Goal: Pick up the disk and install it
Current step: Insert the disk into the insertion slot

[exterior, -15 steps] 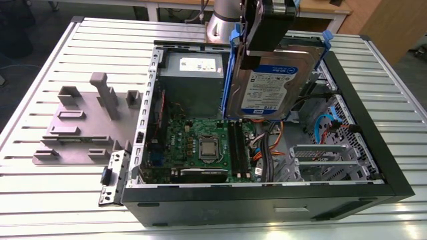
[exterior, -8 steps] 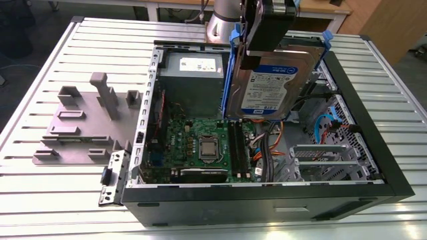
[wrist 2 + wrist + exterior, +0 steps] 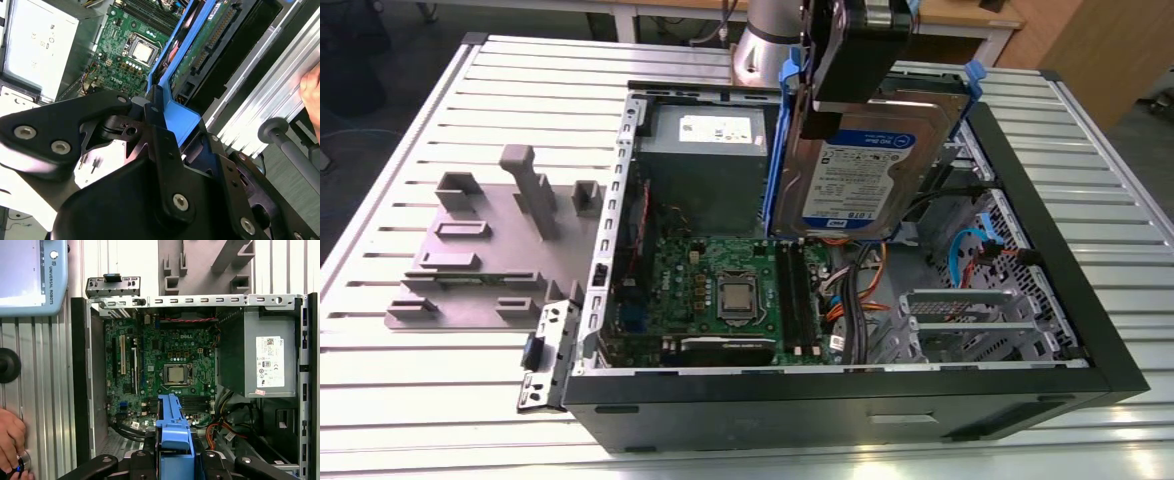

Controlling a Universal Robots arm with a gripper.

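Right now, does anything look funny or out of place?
Yes: the flat silver hard drive with blue plastic rails hangs above the open black computer case, clamped in the black end effector, not in any bay.

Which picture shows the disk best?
The exterior view: the disk hangs above the open case with its labelled face and blue rails showing. The second wrist view catches its green underside; the first wrist view, its blue end tab.
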